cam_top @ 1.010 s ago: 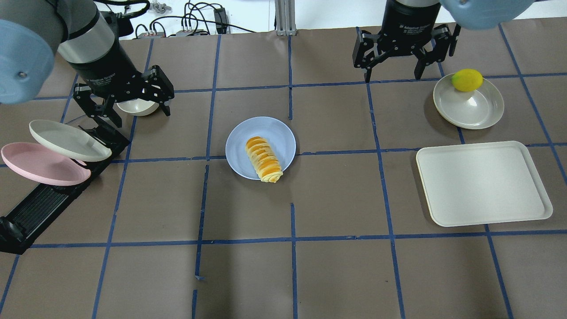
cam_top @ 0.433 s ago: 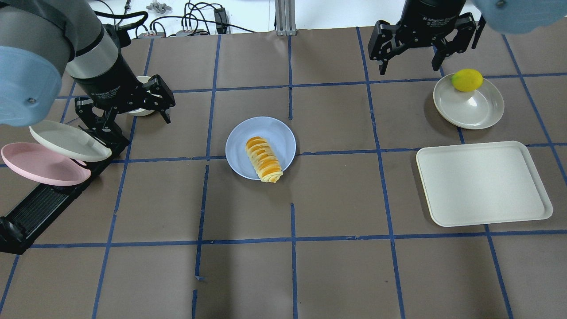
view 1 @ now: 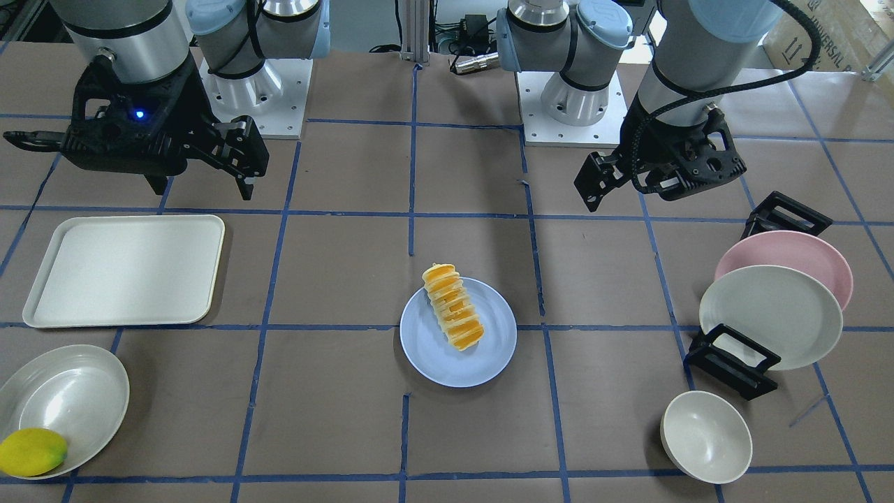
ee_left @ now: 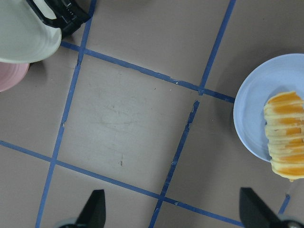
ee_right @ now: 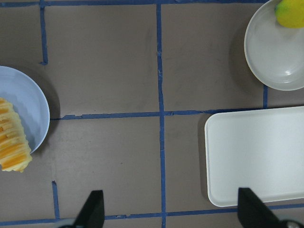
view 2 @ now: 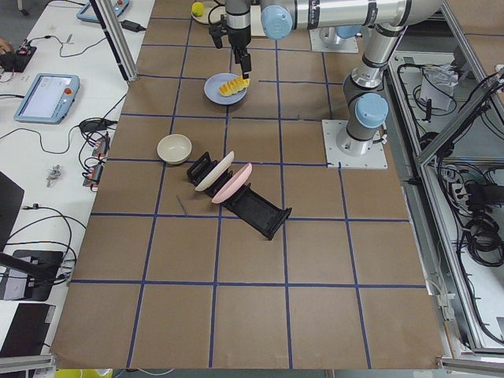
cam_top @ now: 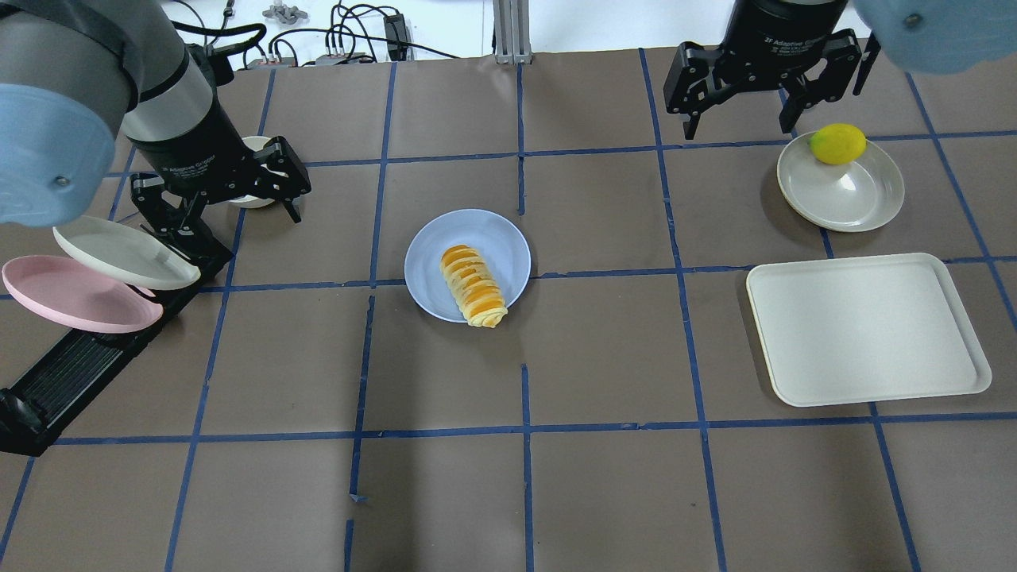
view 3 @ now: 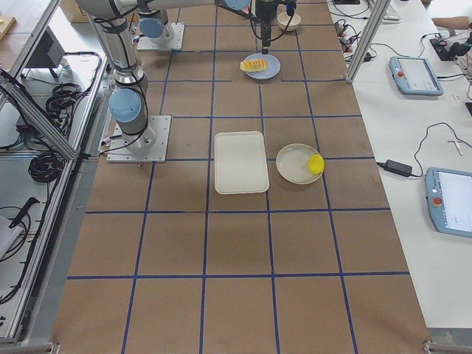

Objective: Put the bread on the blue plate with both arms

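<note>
Overhead exterior: bread [cam_top: 473, 286] is lying on blue plate [cam_top: 433, 238], one end overhanging. Left gripper [cam_top: 226, 216] and right gripper [cam_top: 741, 125] are hovering spread, empty, well apart from plate, probably because placing is finished.

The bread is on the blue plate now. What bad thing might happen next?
One end of the bread sticks out past the rim of the blue plate on the robot's side, so a nudge might tip or roll it onto the table. Also, the left gripper, jaws open, hangs high up and well away from the cream plate leaning in the rack; still, a careless swing on the way down might knock that plate over.
</note>
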### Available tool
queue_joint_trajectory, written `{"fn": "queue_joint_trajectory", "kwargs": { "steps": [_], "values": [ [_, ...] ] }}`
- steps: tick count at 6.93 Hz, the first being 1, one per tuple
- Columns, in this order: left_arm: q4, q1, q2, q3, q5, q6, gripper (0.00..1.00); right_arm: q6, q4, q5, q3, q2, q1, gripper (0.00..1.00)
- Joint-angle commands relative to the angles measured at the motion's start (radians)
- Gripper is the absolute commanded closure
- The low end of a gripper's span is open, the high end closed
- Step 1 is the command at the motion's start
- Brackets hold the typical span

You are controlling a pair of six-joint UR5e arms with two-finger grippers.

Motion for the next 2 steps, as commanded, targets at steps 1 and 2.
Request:
{"fn": "queue_joint_trajectory", "kwargs": {
  "steps": [1,2],
  "values": [
    [0.0,0.0,-0.001,0.0,0.001,0.002,0.0,-0.004,0.001,-0.002,0.0,0.0,0.0,0.0],
    [0.0,0.0,-0.001,0.0,0.001,0.002,0.0,-0.006,0.0,-0.002,0.001,0.001,0.0,0.0]
  ]
}}
